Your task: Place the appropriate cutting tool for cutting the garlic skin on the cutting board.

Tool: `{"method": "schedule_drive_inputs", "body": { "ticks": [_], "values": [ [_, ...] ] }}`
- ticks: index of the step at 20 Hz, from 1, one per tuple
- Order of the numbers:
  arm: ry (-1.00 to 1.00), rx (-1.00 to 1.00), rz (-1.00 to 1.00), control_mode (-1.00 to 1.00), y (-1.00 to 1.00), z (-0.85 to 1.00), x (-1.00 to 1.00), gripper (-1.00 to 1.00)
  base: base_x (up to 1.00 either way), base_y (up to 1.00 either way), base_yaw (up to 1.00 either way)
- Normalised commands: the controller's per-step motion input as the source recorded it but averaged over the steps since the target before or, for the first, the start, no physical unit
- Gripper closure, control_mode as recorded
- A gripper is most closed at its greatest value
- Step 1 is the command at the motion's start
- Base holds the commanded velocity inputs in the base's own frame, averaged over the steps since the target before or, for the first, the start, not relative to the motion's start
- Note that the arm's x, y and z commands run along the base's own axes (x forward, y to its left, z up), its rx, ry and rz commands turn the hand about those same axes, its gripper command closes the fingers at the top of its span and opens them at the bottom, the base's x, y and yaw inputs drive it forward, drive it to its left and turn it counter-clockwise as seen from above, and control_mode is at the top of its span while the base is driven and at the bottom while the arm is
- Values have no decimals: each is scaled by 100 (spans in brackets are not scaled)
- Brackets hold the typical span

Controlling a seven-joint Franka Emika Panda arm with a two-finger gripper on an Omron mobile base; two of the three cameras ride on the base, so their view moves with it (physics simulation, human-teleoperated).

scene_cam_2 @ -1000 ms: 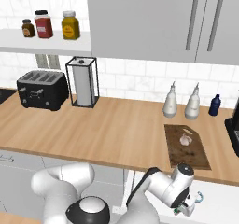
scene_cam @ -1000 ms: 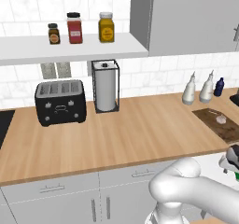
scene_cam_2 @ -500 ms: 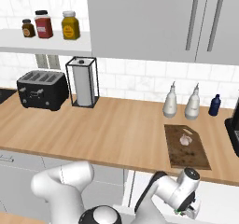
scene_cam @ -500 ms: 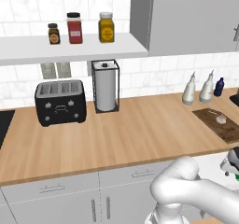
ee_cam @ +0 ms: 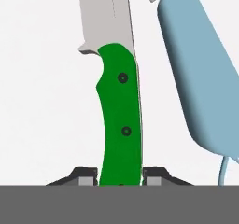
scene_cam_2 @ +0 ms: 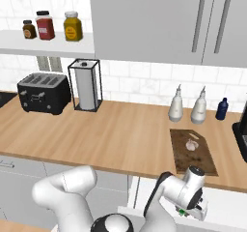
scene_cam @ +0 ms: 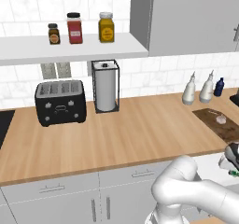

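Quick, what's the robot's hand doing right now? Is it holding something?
Gripper: its fingers sit on either side of the green-handled knife, seemingly shut on it.

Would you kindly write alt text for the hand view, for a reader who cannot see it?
A green-handled knife with a grey blade lies on a white surface, its handle end between the gripper jaws at the bottom. A pale blue tool handle lies just right of it.
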Motion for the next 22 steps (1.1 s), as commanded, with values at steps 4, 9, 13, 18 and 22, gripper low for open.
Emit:
{"method": "schedule_drive_inputs", "body": {
  "ticks": [4,9,13,18,22],
  "values": [
    [1,0,0,-100,-7,-11,-38,100,0,0,0],
    [3,2,0,-100,-16,-33,-70,100,0,0,0],
    [0,4,0,-100,-21,-13,-82,100,0,0,0],
    [-1,2,0,-100,-7,84,-30,100,0,0,0],
    [0,0,0,-100,0,73,-79,100,0,0,0]
  ]
}}
